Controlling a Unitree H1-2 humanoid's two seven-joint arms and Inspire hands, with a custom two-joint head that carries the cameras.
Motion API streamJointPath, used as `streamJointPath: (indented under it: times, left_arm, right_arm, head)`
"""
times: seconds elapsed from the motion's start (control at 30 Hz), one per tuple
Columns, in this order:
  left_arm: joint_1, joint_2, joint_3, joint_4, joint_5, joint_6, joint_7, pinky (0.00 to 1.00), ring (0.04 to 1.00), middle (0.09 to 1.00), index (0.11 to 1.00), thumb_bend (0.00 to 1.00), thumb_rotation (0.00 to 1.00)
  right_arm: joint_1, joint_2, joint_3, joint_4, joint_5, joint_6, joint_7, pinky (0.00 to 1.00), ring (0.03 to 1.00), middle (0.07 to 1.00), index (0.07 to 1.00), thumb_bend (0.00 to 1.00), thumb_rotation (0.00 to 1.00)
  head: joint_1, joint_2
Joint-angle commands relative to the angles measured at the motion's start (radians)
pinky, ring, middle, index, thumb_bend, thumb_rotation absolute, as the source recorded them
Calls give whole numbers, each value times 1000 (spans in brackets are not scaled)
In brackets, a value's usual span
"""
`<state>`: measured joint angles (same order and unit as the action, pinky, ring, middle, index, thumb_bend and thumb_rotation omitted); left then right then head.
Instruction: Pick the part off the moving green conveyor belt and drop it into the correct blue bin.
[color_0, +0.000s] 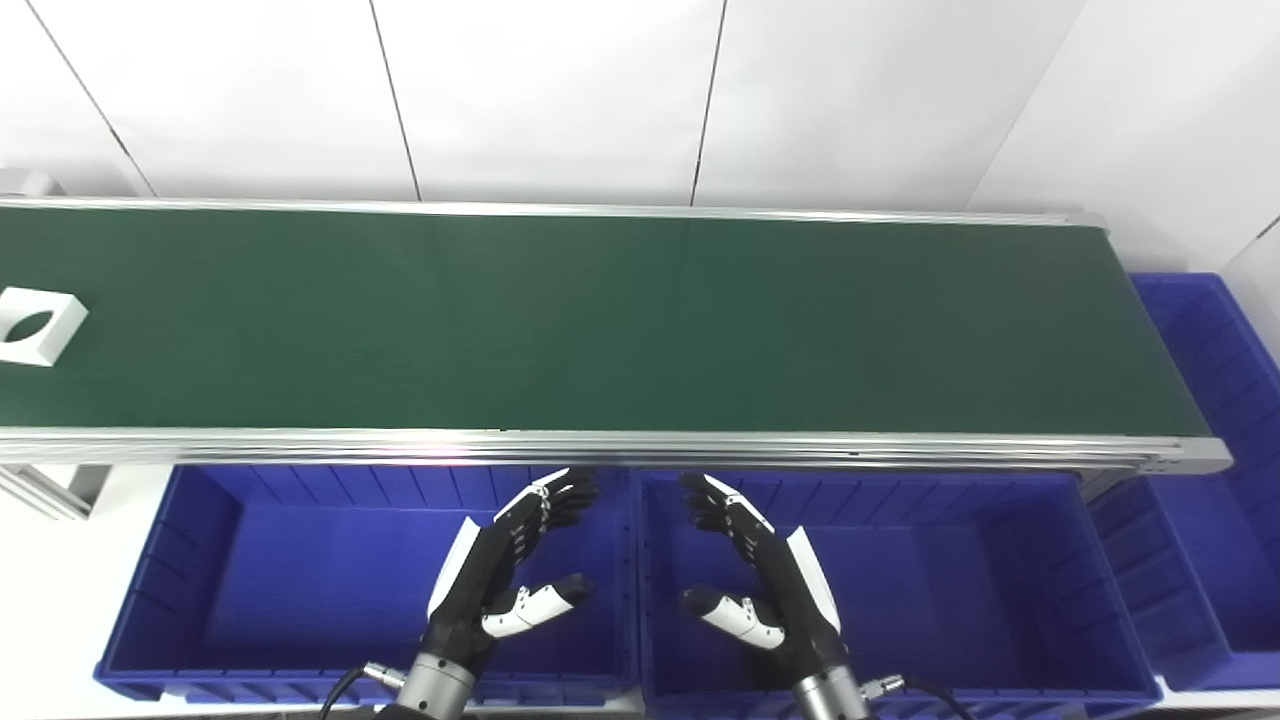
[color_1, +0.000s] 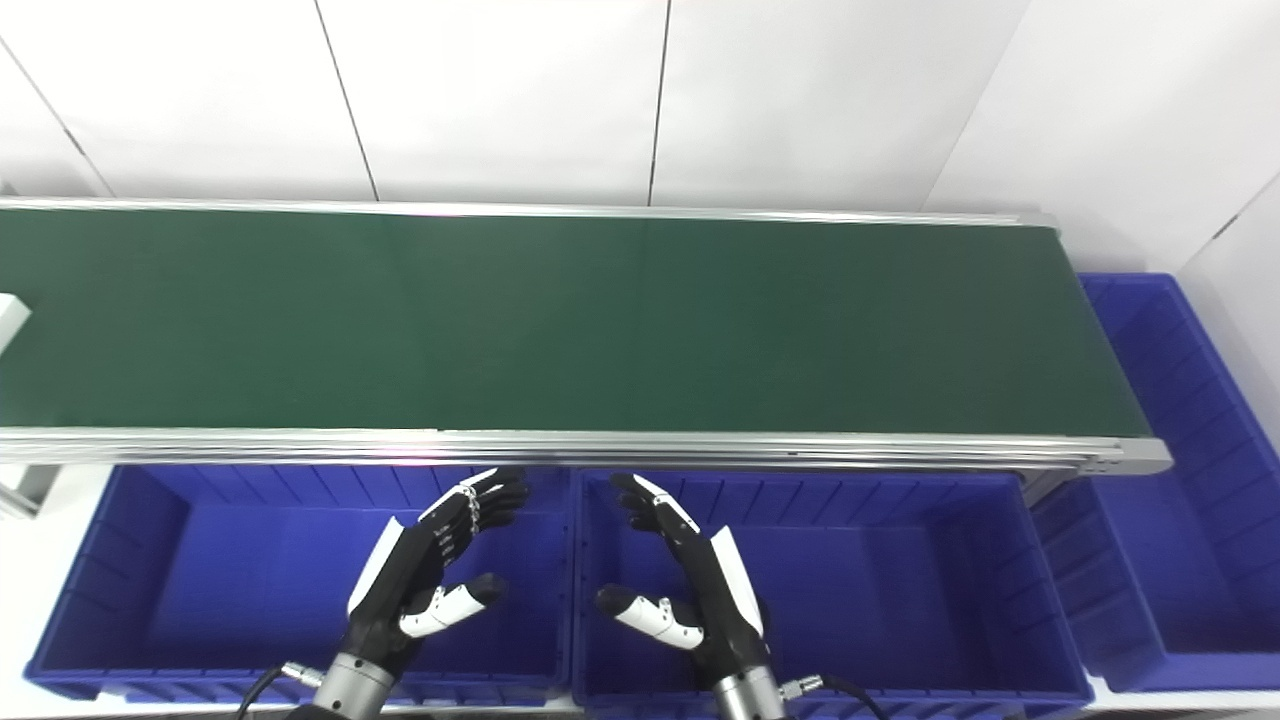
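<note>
White wall panels with thin dark seams stand behind a long dark green conveyor belt (color_0: 600, 320) framed in silver aluminium rails. From the left eye view, a white square block with a round hole through it (color_0: 36, 325) lies on the belt at its far left end, well apart from both hands. Below the near rail sit two deep blue plastic bins side by side, the left bin (color_0: 160, 560) and the middle bin (color_0: 1040, 590), with a third blue bin (color_0: 1215, 400) past the belt's right end. The black-and-white left hand (color_0: 510, 570) hovers over the left bin, fingers spread, holding nothing. The black-and-white right hand (color_0: 760, 575) hovers over the middle bin, likewise spread and empty.

From the right eye view, only the block's edge (color_1: 10, 322) shows at the picture's left border.
</note>
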<state>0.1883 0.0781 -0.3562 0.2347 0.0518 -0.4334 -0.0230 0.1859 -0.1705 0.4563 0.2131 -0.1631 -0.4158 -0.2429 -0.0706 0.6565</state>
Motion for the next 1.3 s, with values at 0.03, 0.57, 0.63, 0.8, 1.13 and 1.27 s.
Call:
streamJointPath:
  times: [0.03, 0.57, 0.63, 0.8, 1.13, 1.27]
  left_arm:
    - [-21, -3, -2, -9, -4, -37, 1, 800, 811, 800, 815, 893, 665]
    - [-25, 4, -21, -8, 36, -37, 54, 782, 809, 802, 812, 961, 885]
    - [-27, 10, -36, -10, 48, -37, 80, 777, 809, 800, 802, 991, 974]
    - [-34, 27, -65, -8, 43, -37, 107, 790, 819, 801, 795, 977, 991]
    - [-38, 35, -82, -7, 42, -37, 127, 787, 818, 801, 791, 999, 1000]
    - [-41, 37, -85, -7, 38, -37, 127, 794, 821, 801, 791, 1000, 1000]
  right_arm:
    - [-13, 4, -9, -15, 24, -54, 11, 792, 848, 881, 849, 875, 648]
    - [-4, 23, -26, -10, 4, -54, -2, 772, 831, 867, 836, 904, 916]
    - [-2, 25, -23, -11, -16, -54, -19, 764, 830, 867, 837, 939, 983]
    - [-5, 23, -13, -12, -22, -54, -32, 762, 831, 869, 838, 938, 1000]
    - [-10, 20, -8, -5, -14, -54, -35, 764, 831, 866, 837, 953, 1000]
    - [-13, 21, -7, 0, -12, -54, -34, 765, 830, 866, 836, 949, 1000]
  head:
    - [2, -2]
    - [0, -1]
    - [-1, -2]
    - [-4, -2]
    - [-4, -6]
    - [-1, -12]
